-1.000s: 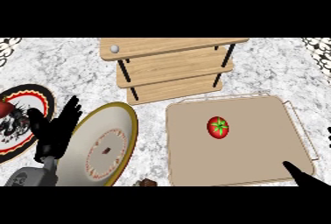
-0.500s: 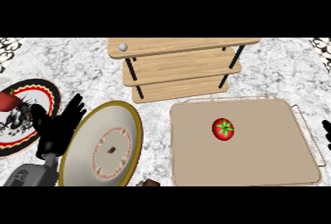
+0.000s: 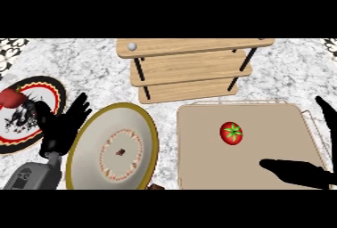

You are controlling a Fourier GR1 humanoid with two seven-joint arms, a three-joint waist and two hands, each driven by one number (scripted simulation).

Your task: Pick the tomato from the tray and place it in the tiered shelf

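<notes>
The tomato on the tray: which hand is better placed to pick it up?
The right hand. It already hovers over the tray, open, close to the tomato. The left hand rests open beyond the grey plate, far from the tray.

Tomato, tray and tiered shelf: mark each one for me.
tomato [image 3: 231,132]: head view, on its red skin just below the green stem.
tray [image 3: 204,156]: head view, on the bare tan floor left of the tomato.
tiered shelf [image 3: 191,46]: head view, on the top wooden board.
</notes>
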